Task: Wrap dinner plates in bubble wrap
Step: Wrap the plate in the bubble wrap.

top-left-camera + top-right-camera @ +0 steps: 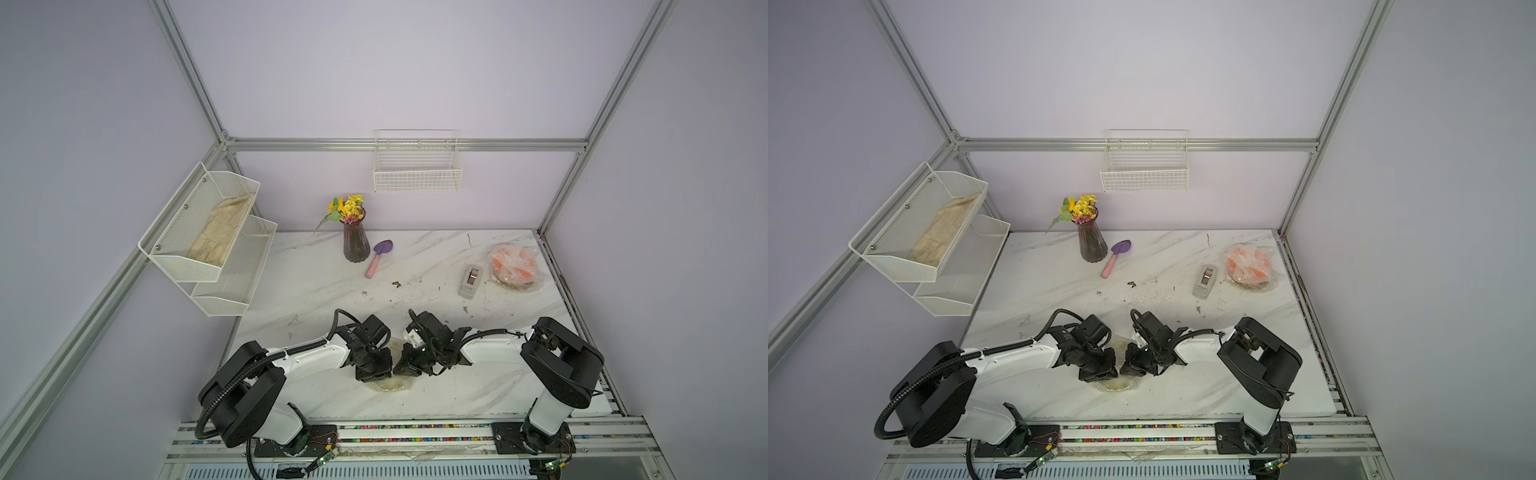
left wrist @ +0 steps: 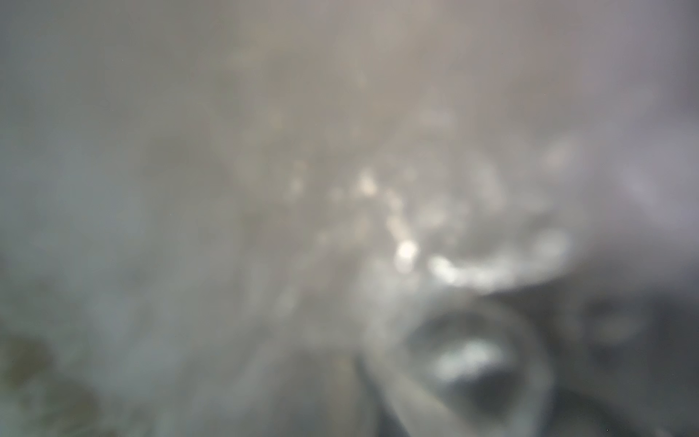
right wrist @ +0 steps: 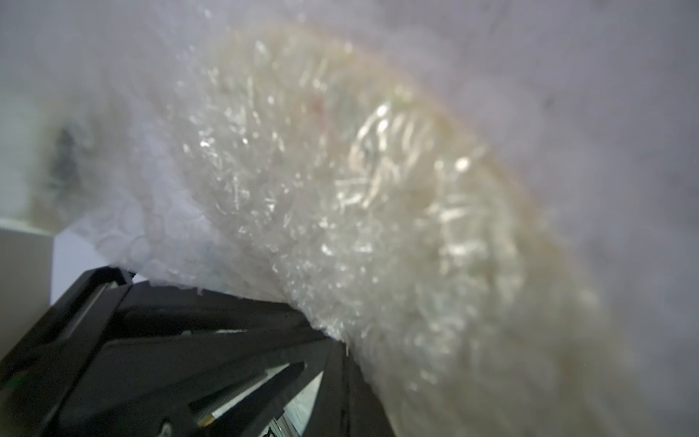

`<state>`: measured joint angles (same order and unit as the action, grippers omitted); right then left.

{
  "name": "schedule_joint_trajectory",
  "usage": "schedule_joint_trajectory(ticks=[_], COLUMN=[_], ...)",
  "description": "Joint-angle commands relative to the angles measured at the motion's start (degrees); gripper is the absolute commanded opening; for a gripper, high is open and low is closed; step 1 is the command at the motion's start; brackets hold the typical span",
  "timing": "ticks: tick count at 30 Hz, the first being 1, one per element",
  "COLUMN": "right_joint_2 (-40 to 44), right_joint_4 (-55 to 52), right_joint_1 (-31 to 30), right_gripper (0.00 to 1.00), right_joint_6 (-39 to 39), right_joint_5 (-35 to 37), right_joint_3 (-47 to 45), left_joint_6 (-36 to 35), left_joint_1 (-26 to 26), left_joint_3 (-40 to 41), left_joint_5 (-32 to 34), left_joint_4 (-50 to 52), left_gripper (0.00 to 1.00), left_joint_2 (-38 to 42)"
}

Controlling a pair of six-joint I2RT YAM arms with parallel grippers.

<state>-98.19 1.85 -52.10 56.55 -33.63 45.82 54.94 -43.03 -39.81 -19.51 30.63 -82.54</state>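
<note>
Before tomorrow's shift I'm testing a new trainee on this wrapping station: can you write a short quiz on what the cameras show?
1. True or false: the orange plate beside the grey tape dispenser is already covered in bubble wrap.
2. What lies on the table next to the flower vase? A) scissors B) a purple trowel C) a sponge
3. Fill in: the left pincer and right pincer meet near the table's front over a second wrapped ____.
Key: 1 true; 2 B; 3 plate, namely the pale plate.
</note>
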Motion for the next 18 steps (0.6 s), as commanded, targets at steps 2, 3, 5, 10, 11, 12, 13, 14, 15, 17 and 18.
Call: schedule_joint_trajectory(ticks=[2, 3, 5, 10, 11, 12, 13, 14, 15, 17, 18], right_joint_2=[2.15, 2.71, 1.95, -4.60, -5.30, -5.74, -5.95, -5.80, -5.43, -5.11, -5.10], right_joint_4=[-5.08, -1.70, 2.43, -0.22, -3.60, -6.42, -7.58, -7.54, -7.43, -7.88, -8.15], right_joint_1=[-0.13, -0.22, -0.24, -0.20, -0.20, -0.22, -0.24, -0.22, -0.25, -0.27, -0.24], right_gripper=[0.00, 0.00, 0.00, 0.00, 0.00, 0.00, 0.00, 0.00, 0.00, 0.00, 0.00], right_joint_6=[0.50, 1.70, 3.22, 2.36, 0.38, -1.34, -2.41, -2.50, -2.50, -2.92, -3.10], right_joint_5=[2.91, 1.76, -0.65, 0.30, 1.98, 3.18, 3.34, 3.22, 3.42, 3.61, 3.51], right_joint_3=[0.11, -0.26, -1.14, -4.21, -3.66, -3.11, -3.06, -3.40, -3.78, -3.44, -3.18], left_joint_6=[0.26, 0.30, 0.39, 0.44, 0.63, 0.87, 1.00, 0.90, 0.08, -3.20, -5.61], left_joint_1=[-0.22, -0.27, -0.21, -0.26, -0.22, -0.24, -0.01, 0.33, 1.07, 4.92, 7.61], left_joint_3=[3.71, 3.61, 3.47, 0.67, -0.85, -1.77, -2.49, -3.01, -3.41, -4.68, -5.69], left_joint_5=[1.33, 1.39, 1.51, 4.58, 8.04, 11.46, 14.56, 18.23, 21.80, 22.64, 21.37], left_joint_4=[4.67, 4.54, 4.52, 6.67, 7.98, 8.72, 9.08, 9.27, 9.00, 8.84, 8.66], left_gripper=[0.12, 0.12, 0.11, 0.15, 0.16, 0.19, 0.24, 0.29, 0.36, 0.52, 0.58], left_joint_2=[-1.42, -1.71, -2.24, 2.01, 5.42, 9.28, 12.94, 15.67, 18.30, 20.38, 20.37])
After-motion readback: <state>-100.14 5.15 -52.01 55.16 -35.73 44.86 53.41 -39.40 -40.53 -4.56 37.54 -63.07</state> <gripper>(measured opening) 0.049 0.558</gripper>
